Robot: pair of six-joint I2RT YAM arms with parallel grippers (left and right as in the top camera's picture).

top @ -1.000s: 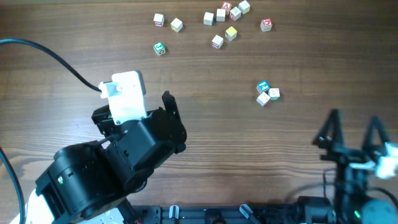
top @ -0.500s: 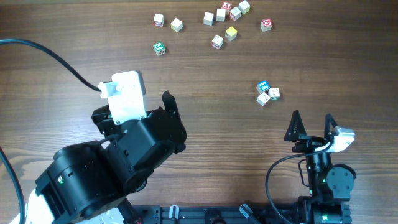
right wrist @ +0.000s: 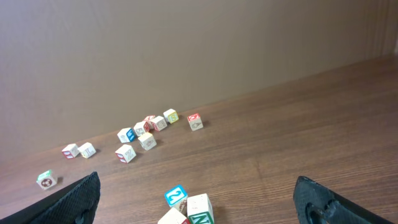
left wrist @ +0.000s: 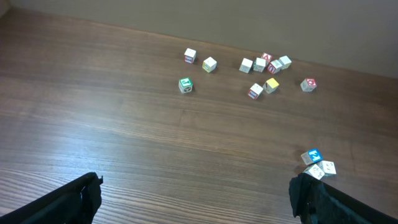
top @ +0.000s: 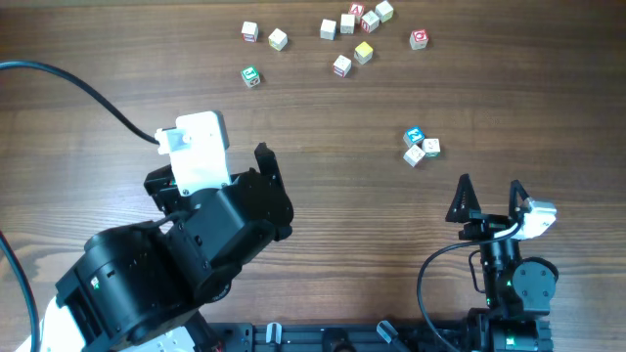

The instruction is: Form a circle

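Note:
No circle shows in any view. Three tiny pale wooden cubes (top: 421,147) sit in a tight clump right of centre, one with a blue face (top: 414,136). My right gripper (top: 489,188) stands open just near of this clump, and the wrist view shows the cubes (right wrist: 189,208) low between its wide-spread fingers (right wrist: 78,199). My left gripper (left wrist: 196,208) is open over bare wood at the left. The clump (left wrist: 318,167) lies well to its right.
Several loose cubes (top: 352,29) are scattered along the far edge of the wooden table (top: 323,166), with a green-faced one (top: 250,75) apart to the left. The bulky left arm (top: 186,254) and its black cable (top: 88,93) fill the near left.
The right arm swung left from the table's right edge to a spot just near of the three-cube clump, then held still. The left arm and the cubes have not moved.

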